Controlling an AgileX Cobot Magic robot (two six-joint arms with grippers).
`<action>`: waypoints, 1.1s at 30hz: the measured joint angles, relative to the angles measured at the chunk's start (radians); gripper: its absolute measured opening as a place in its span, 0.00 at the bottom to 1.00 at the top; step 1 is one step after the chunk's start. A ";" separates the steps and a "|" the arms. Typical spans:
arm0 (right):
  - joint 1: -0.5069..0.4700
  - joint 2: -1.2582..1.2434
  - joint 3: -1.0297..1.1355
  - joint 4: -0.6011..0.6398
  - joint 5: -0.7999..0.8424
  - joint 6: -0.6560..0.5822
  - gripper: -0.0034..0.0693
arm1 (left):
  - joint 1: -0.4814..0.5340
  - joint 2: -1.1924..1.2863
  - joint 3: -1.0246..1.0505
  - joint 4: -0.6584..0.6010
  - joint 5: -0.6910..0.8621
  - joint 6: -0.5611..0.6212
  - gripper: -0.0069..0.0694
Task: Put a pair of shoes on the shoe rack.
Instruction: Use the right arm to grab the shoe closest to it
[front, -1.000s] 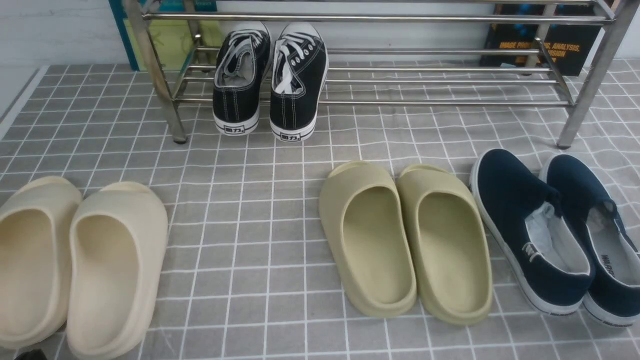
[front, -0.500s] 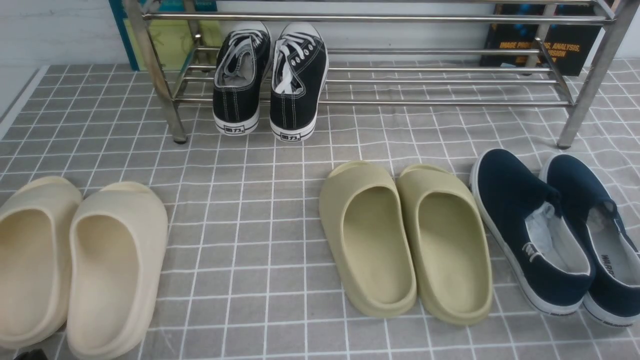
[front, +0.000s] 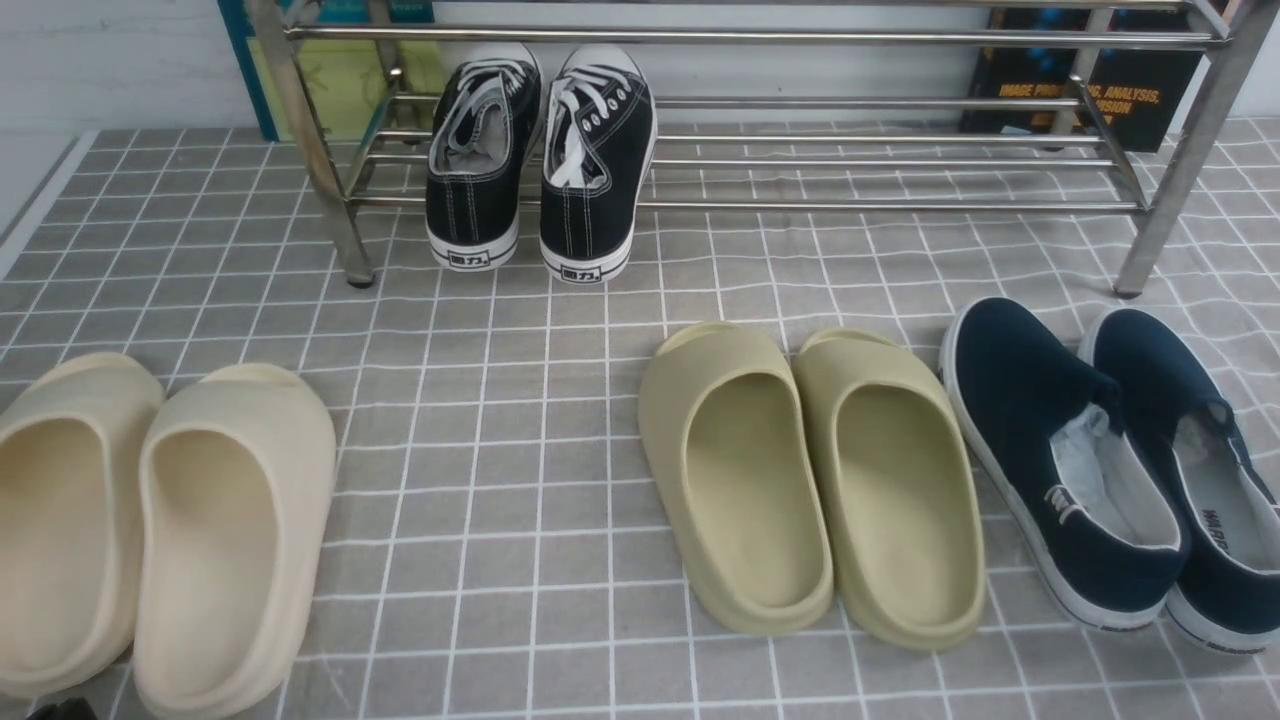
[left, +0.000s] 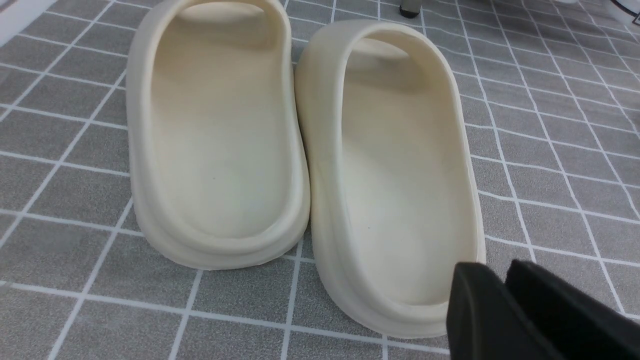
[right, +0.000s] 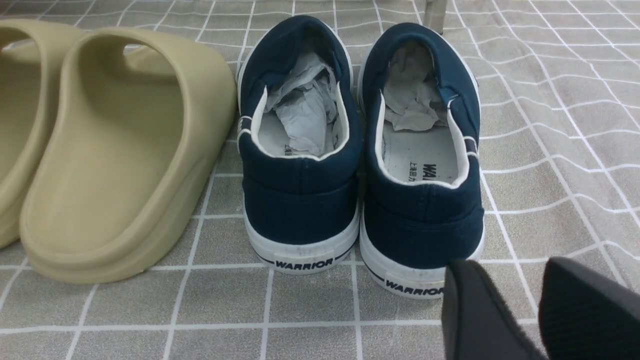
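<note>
The pair of navy slip-on shoes (front: 1040, 400) stands on the floor cloth at the front right, toes toward the shoe rack (front: 850, 205); grey paper fills both. In the right wrist view the two heels (right: 300, 210) (right: 425, 225) are side by side, marked WARRIOR. My right gripper (right: 515, 280) is open and empty, just behind the right shoe's heel and apart from it. My left gripper (left: 495, 272) is shut and empty, at the heel of a cream slipper (left: 400, 165). Neither gripper clearly shows in the front view.
Black lace-up sneakers (front: 540, 170) sit on the rack's lower bars at its left end. Olive slippers (front: 810, 480) lie just left of the navy shoes. Cream slippers (front: 150, 530) lie at the front left. A rack leg (front: 1150, 240) stands beyond the navy shoes.
</note>
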 joint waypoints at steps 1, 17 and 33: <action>0.000 0.000 0.000 0.000 0.000 0.000 0.38 | 0.000 0.000 0.000 0.000 0.000 0.000 0.21; 0.000 0.000 0.000 0.000 0.000 0.000 0.38 | 0.000 0.000 0.000 0.000 0.000 0.000 0.23; 0.000 0.000 0.008 0.733 0.020 0.404 0.38 | 0.000 0.000 0.000 0.000 0.000 0.000 0.25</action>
